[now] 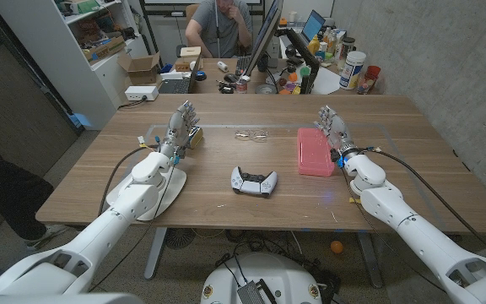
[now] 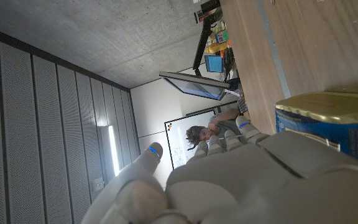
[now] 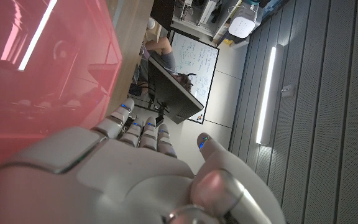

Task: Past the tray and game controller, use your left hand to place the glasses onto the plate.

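I stand at a wooden desk point(image 1: 226, 211) in an office or lab workroom. Behind it a person point(image 1: 219, 25) sits at a cluttered workstation with a monitor point(image 1: 264, 34) and a laptop point(image 1: 313, 25). White shelves point(image 1: 91, 34) hold boxes, and a whiteboard point(image 2: 182, 146) hangs beside grey panelled walls under a concrete ceiling.

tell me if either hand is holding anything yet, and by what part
Nothing is held. The left hand stands open beside a can, and the right hand stands open by the pink tray. The glasses lie untouched on the table.
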You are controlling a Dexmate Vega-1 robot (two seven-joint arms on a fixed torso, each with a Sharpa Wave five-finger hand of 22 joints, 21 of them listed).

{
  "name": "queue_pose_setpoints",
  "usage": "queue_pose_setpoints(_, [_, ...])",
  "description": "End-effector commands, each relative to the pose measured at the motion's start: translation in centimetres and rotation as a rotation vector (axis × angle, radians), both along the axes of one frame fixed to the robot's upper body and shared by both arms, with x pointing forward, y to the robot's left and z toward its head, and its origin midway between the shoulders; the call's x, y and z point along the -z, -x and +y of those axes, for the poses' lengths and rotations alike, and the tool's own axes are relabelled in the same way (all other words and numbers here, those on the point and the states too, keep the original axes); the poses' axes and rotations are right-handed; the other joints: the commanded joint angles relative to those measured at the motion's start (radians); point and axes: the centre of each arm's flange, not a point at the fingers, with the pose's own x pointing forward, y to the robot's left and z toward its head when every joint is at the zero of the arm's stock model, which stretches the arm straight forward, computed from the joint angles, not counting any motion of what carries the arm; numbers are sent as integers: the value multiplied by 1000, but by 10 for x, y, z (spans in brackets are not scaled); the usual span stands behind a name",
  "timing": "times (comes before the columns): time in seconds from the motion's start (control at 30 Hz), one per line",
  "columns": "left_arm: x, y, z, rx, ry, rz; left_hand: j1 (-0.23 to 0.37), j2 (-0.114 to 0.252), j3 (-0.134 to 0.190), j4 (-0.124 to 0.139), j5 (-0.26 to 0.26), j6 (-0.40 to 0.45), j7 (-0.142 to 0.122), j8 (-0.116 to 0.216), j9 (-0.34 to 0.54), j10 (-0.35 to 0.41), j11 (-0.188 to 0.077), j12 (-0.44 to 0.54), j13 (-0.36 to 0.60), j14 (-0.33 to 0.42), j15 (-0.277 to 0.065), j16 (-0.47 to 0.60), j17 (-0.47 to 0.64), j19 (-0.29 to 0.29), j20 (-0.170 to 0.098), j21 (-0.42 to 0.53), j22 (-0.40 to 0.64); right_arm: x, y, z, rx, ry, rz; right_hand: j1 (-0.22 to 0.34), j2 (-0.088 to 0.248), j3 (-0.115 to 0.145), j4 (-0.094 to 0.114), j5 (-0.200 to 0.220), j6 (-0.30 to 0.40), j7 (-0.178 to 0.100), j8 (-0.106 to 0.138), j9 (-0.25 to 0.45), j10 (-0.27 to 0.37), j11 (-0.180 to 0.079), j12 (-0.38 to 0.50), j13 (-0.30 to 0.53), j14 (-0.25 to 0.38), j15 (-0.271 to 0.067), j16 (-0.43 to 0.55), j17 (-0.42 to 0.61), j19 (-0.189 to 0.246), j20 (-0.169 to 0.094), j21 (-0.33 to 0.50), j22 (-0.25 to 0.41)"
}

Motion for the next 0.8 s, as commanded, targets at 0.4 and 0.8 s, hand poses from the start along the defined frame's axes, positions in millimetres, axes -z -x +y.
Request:
queue_pose_setpoints(0.4, [-21, -1, 18, -9, -65, -51, 5, 126, 11, -2, 6, -44, 7, 13, 6, -53, 6, 21, 5, -71, 17, 23, 3, 29, 14, 16, 4, 6, 27, 2, 61, -15, 4, 2, 75, 12, -1, 3, 12, 9, 11, 3, 14, -3, 7, 3, 3, -3, 7, 5, 9, -10, 5, 2])
queue_pose_setpoints(0.8, [-45, 5, 23, -74, -138, -73, 23, 111, 25, -21, 2, 46, -19, 26, 7, 55, 24, 48, 6, 77, 39, 43, -2, 94, 60, 27, 2, -16, 21, -14, 47, 25, -19, -13, 66, 18, -1, -5, 69, 26, 24, 5, 76, 21, 22, 5, 96, 45, 32, 6, 66, 23, 23, 3])
